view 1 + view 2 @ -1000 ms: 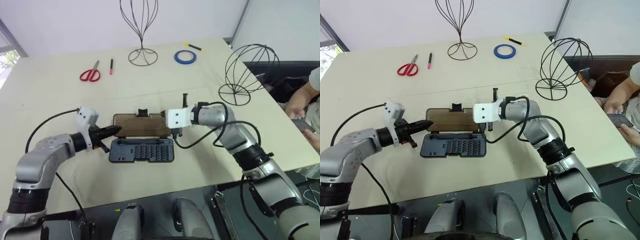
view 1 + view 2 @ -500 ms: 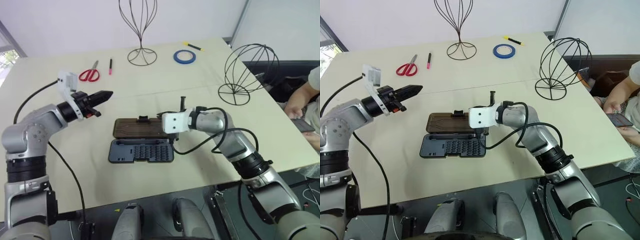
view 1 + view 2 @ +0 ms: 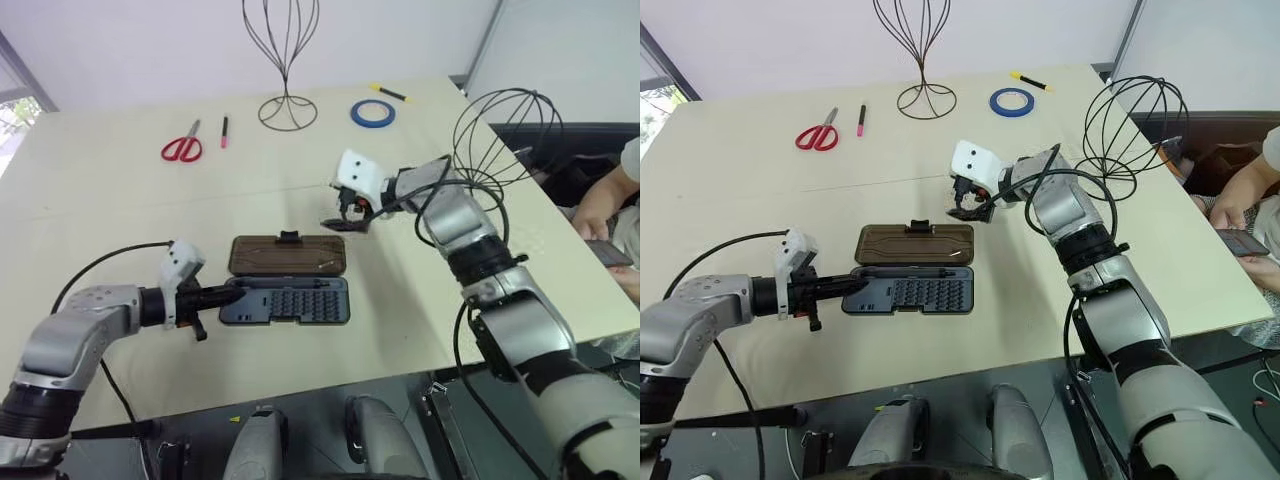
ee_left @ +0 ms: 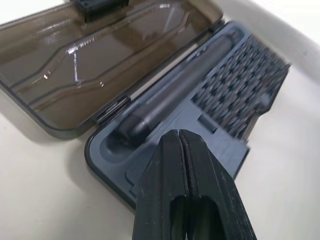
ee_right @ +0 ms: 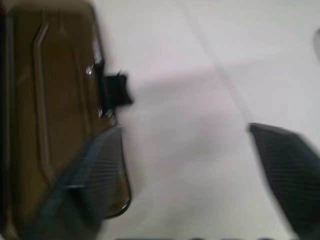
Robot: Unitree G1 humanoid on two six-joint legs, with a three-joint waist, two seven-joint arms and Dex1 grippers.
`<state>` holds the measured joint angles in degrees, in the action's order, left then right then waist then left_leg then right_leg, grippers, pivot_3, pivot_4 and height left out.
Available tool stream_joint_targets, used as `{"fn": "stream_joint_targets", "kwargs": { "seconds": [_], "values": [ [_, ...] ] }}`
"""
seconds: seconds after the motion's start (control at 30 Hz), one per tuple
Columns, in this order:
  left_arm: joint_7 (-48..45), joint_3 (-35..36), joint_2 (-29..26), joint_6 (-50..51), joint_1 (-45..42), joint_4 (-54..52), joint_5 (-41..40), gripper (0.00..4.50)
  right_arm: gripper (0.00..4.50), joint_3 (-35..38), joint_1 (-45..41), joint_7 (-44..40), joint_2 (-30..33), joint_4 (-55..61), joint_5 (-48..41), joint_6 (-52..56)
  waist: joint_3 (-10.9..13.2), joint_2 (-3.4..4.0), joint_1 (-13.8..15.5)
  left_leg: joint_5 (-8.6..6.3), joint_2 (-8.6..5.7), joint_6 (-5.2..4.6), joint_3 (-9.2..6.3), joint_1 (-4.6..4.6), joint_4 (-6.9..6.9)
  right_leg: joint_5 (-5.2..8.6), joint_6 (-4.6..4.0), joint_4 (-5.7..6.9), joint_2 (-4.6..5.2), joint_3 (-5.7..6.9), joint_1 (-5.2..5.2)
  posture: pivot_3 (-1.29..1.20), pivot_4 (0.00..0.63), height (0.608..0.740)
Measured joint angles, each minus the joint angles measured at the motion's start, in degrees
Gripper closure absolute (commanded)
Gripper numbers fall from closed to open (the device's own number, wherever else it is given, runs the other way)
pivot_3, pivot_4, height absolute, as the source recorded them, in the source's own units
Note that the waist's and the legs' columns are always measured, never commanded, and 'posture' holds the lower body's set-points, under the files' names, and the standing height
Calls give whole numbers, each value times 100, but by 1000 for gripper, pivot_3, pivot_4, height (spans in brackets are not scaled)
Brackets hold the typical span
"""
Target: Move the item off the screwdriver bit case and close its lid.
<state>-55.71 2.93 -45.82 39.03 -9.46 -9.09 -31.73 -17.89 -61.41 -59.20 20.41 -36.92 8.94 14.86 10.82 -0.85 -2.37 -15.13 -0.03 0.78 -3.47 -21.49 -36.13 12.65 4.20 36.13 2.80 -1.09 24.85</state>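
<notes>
The open screwdriver bit case [image 3: 285,300] holds bit rows.

Bare table [image 3: 120,220] around open lid [image 3: 288,254]

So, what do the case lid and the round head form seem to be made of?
The lid looks like translucent smoky brown plastic: glossy, with reflections and moulded ridges. The dark grey-blue tray looks like matte plastic. The globe-shaped head form seems to be thin black wire, probably metal; the table shows through it.
</notes>
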Motion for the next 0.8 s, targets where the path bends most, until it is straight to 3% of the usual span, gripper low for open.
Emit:
{"fn": "stream_joint_targets", "kwargs": {
  "seconds": [0.43,0.8],
  "values": [
    [242,-131,328,-230,27,-76,252,4500,70,73,-876,7,-1002,-2373,-24,-206,1,2,-21,0,1,0,-1,1,4,-1,1,7,-1,-2,6,0,150,740],
    [473,-90,366,-237,198,-289,252,4500,70,140,-934,253,-1051,-3087,103,-520,1,3,-22,0,-1,0,-1,2,4,-1,1,7,0,-2,6,0,150,740]
  ]
}}
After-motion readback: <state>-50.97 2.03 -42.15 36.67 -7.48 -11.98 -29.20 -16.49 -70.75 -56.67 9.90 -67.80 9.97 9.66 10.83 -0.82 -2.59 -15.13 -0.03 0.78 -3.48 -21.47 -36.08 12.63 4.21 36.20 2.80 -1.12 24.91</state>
